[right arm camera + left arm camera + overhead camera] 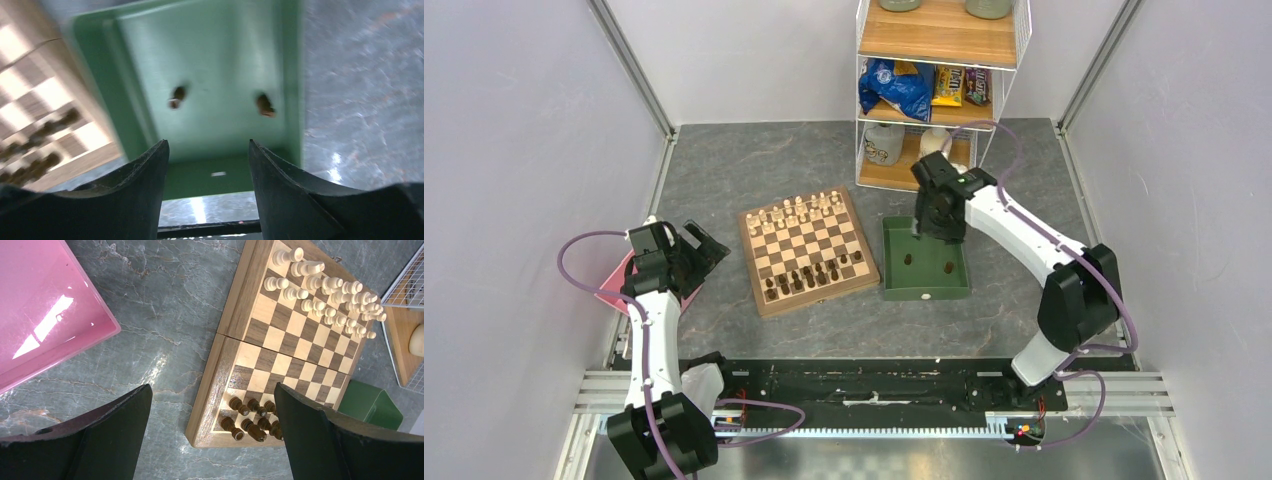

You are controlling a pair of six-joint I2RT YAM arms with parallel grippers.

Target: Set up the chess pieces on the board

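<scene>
- Left fingers [115,430]: spread wide, holding nothing and touching nothing. They hang near the left edge of the worktop [165,315], between the pink tray [40,315] and the board [235,305].
- Right fingers [140,190]: parted to a moderate gap, with nothing between them and nothing touched. They hover above the green tray [225,40].
- Board: one, at the middle of the worktop, set slightly askew to the worktop's edges. The green tray lies just beside it, toward the right edge of the worktop.
- Dark chess pieces [250,422]: most stand in two rows on the side of the board that faces the near edge of the worktop.
- Two more dark pieces are in the green tray, well apart from each other: the tray piece nearer the board [177,95] and the tray piece farther from the board [265,105].
- Pale chess pieces [325,292]: two rows on the side of the board that faces the far edge of the worktop.
- Hidden or unclear:
  - In the left wrist view one finger covers part of the dark rows.
  - In the top view the pieces are too small to separate.
  - The right wrist view is blurred, so it cannot be told whether the two tray pieces stand or lie.
  - The shelf rack [939,90], at the far edge toward the right corner, is cut off at the top.
- Counts: one board, one green tray, one pink tray, one shelf rack and two dark pieces in the green tray. The dark and pale pieces on the board cannot be counted with certainty.
</scene>
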